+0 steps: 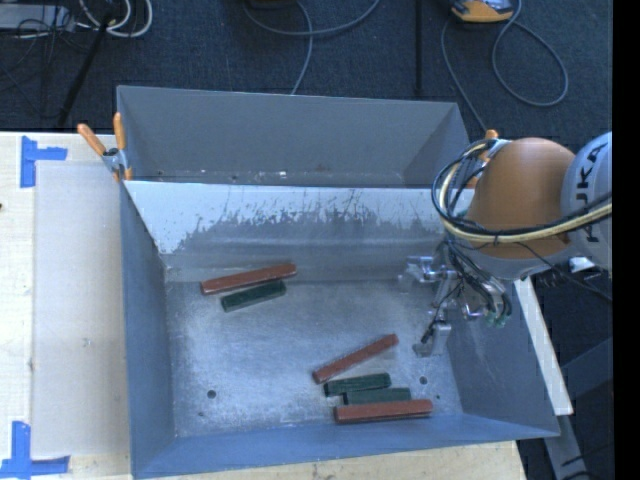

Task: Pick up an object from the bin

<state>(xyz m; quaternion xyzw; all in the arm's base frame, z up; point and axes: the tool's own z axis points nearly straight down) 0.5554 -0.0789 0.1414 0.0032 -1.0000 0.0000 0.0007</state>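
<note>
Claw [432, 336]: low at the right side of the grey metal bin [250, 368], carrying nothing visible; opening cannot be told. Reddish-brown flat bar [355, 358]: just left, unlifted. Pick outstanding.

— Where is the gripper [430, 340]?
— Low on the right side of the grey bin [290, 153], just beyond the upper right end of a tilted red-brown bar [355, 358]. I cannot tell whether it touches the bar.
— What lies nearest?
— Just below that bar is a pair of dark green bars [357, 382], side by side, with a second red-brown bar [384, 410] along their lower edge.
— And farther off?
— Well apart, toward the back left, a third red-brown bar [248, 277] has a lone dark green bar [253, 294] just beside it. An orange cover [520, 193] and looped cables [452, 183] sit on the wrist.
</note>
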